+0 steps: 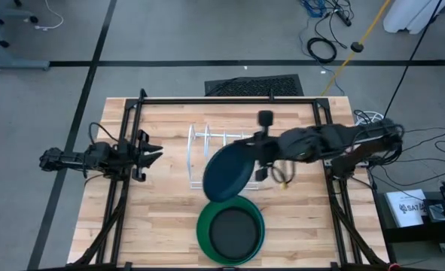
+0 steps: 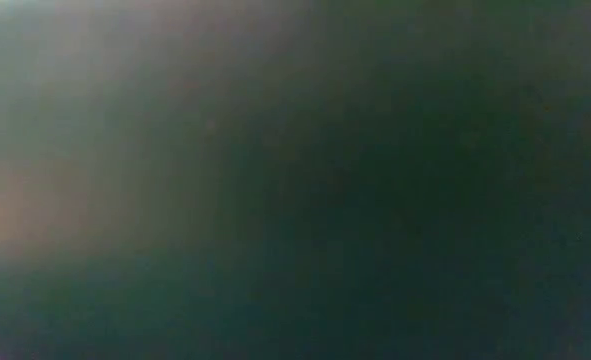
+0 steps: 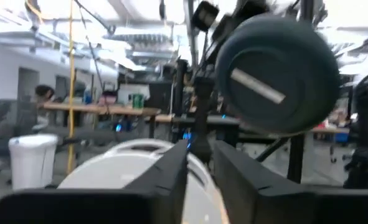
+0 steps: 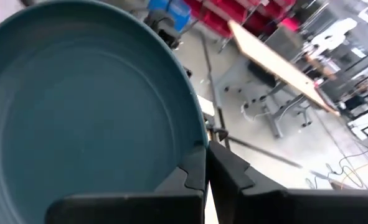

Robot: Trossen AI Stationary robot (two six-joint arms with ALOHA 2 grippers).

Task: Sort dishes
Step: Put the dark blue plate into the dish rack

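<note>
My right gripper (image 1: 263, 155) is shut on a teal-blue plate (image 1: 227, 170), which it holds tilted on edge over the near part of the white wire rack (image 1: 204, 144). The plate also shows in the right wrist view (image 4: 78, 112) and in the left wrist view (image 3: 277, 71). A green plate (image 1: 204, 235) lies flat near the table's near edge with a dark dish (image 1: 233, 230) inside it. My left gripper (image 1: 153, 153) is open and empty at the table's left side. The low view shows only a dark greenish blur. My right gripper pinches the plate's rim (image 4: 200, 138) between its two fingers (image 4: 230, 171), one on the hollow face and one on the back. The fingers come about level from the table's right. The plate is lifted clear and stands steeply tilted above the rack.
Black frame rails (image 1: 230, 100) run along the table's far edge and down both sides. A black mat (image 1: 254, 86) lies beyond the far edge. Bare wood (image 1: 162, 218) lies to the left of the green plate.
</note>
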